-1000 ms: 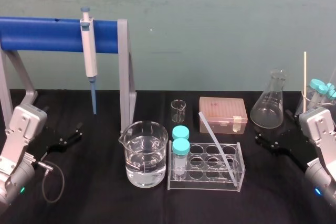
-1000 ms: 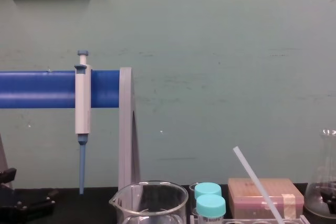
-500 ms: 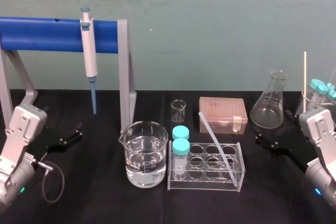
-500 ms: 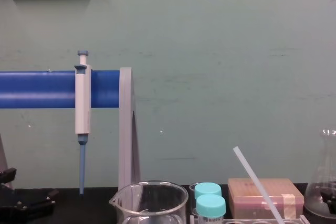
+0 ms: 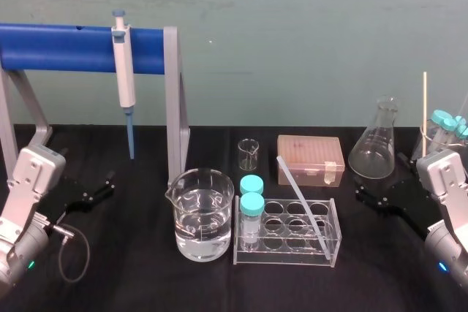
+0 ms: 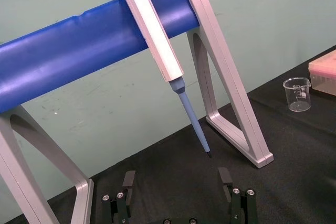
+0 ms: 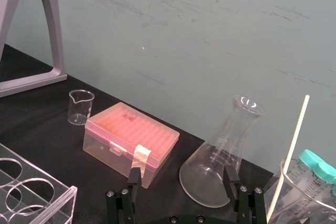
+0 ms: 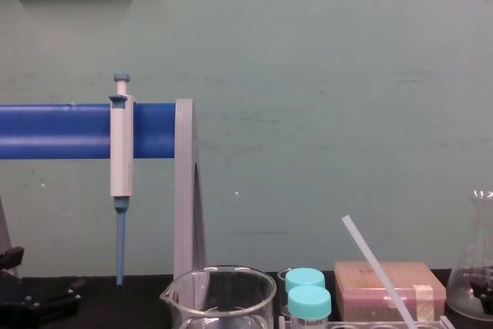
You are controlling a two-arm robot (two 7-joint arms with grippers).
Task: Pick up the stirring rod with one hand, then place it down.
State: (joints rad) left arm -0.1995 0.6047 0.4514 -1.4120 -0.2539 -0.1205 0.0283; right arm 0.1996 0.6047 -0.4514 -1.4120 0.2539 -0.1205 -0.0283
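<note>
1. At the far left, the left gripper (image 5: 97, 189) rests low over the black table (image 5: 146, 283) beside the blue pipette stand (image 5: 73, 47), its fingers spread with nothing between them; it looks parked
2. Just right of the stand's post stands the water beaker (image 5: 204, 213), between that gripper and the rack, so a reach from the left would have to go over or round it
3. Centre front, the stirring rod (image 5: 300, 196) leans in the clear tube rack (image 5: 287, 245): its foot sits in a right-hand front cell and its long axis slants up, back and leftward, toward the small beaker (image 5: 248, 154) and the pink tip box (image 5: 310, 158)
4. Further right, the right gripper (image 5: 376, 193) sits low by the flask (image 5: 374, 153), fingers released and empty; the rod lies to its left and a little nearer the robot, with bare table between, so this arm is judged the nearer one
5. Above the rod's upper half the room is open; the capped tubes (image 5: 251, 202) fill the rack's left cells, apart from the rod, and a thin cream stick (image 5: 423, 104) at the far right is a different thing
</note>
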